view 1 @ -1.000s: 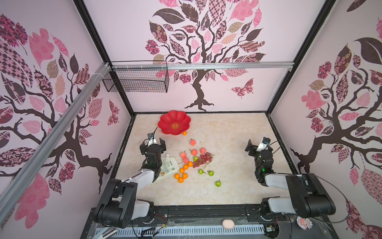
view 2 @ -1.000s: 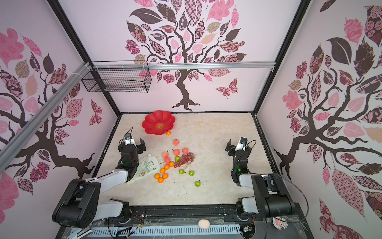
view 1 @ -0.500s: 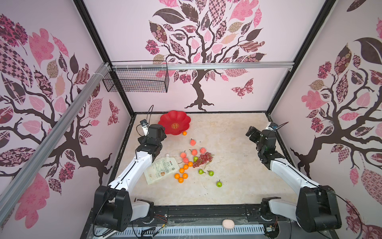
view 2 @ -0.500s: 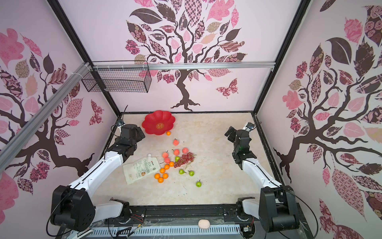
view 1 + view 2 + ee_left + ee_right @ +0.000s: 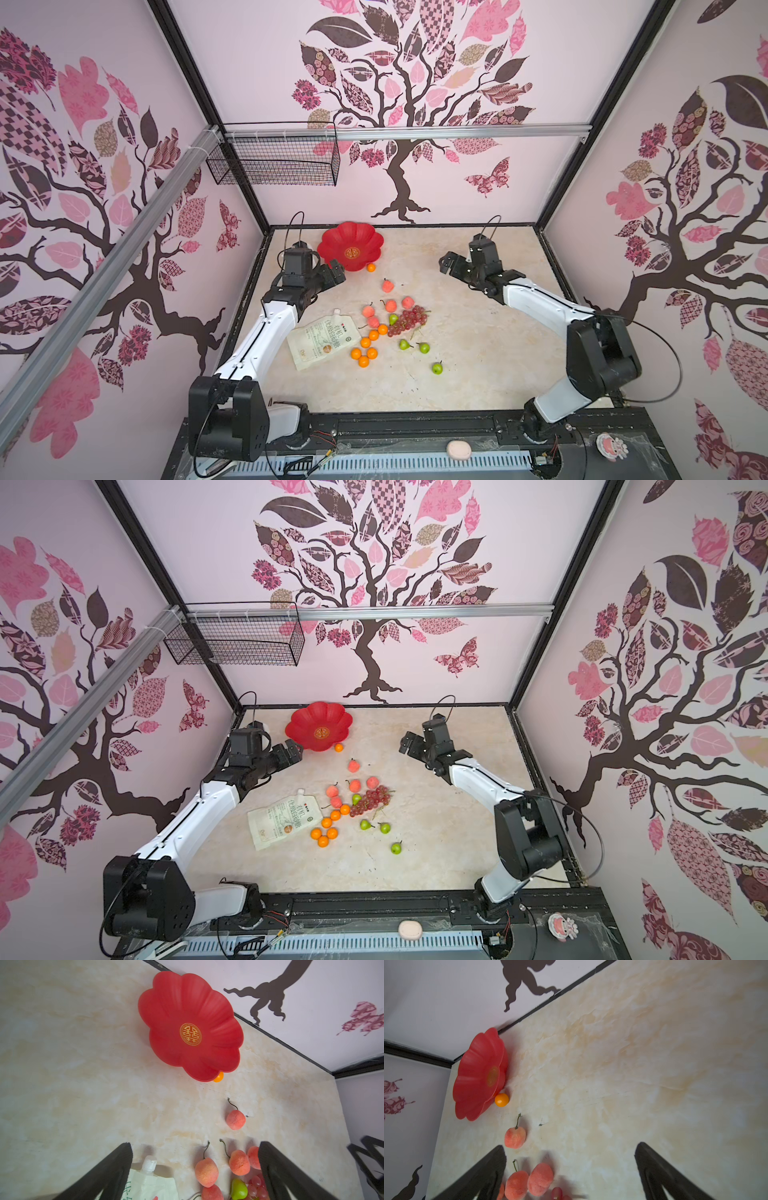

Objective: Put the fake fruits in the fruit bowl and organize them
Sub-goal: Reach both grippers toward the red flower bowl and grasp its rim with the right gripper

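The red flower-shaped fruit bowl (image 5: 332, 245) (image 5: 303, 725) (image 5: 172, 1001) (image 5: 475, 1068) sits empty at the back left, with one orange (image 5: 371, 268) (image 5: 501, 1100) touching its rim. The other fake fruits lie mid-table: peaches (image 5: 387, 285) (image 5: 235, 1119), a grape bunch (image 5: 409, 320), pears (image 5: 424, 348) and a cluster of oranges (image 5: 363, 353). My left gripper (image 5: 336, 272) (image 5: 293, 752) (image 5: 194, 1145) hangs open and empty just in front of the bowl. Above the table's right half, my right gripper (image 5: 451, 264) (image 5: 409, 744) (image 5: 570, 1145) is open and empty too.
A flat white printed pouch (image 5: 322, 338) (image 5: 149, 1184) lies left of the fruit pile, beside the left forearm. A black wire basket (image 5: 276, 160) hangs on the back wall's rail. Black frame edges border the marble table.
The right gripper has swung left toward the middle of the table. The left gripper has come up beside the bowl. No fruit has moved.
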Robot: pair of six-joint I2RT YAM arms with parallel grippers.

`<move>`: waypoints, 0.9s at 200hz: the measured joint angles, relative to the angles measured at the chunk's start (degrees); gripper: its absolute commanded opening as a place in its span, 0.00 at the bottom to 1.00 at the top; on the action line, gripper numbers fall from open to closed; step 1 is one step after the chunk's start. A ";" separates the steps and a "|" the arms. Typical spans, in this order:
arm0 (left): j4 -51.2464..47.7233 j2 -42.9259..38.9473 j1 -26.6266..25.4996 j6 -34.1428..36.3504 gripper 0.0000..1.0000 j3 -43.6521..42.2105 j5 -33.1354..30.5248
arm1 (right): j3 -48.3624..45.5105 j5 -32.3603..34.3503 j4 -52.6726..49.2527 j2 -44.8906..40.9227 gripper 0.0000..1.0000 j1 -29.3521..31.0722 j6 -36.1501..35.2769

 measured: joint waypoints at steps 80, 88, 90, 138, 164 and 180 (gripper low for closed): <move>-0.52 8.39 -0.04 2.67 0.98 9.40 2.99 | 26.73 -11.15 -3.17 23.80 0.88 6.86 6.29; -0.48 8.39 -0.04 2.73 0.98 9.38 3.19 | 29.81 -11.65 -3.65 25.90 0.86 7.15 7.17; -0.50 8.39 -0.04 2.84 0.98 9.38 3.23 | 30.75 -11.82 -3.87 26.58 0.85 7.26 7.34; -0.72 9.60 0.15 4.20 0.98 9.44 5.33 | 51.32 -12.94 -9.18 40.30 0.76 7.80 10.93; -0.76 9.88 0.28 4.37 0.98 9.44 6.25 | 61.05 -13.00 -12.02 47.54 0.73 7.80 13.03; -0.70 9.84 0.28 4.39 0.98 9.44 6.69 | 66.07 -13.09 -13.62 51.58 0.72 7.82 14.25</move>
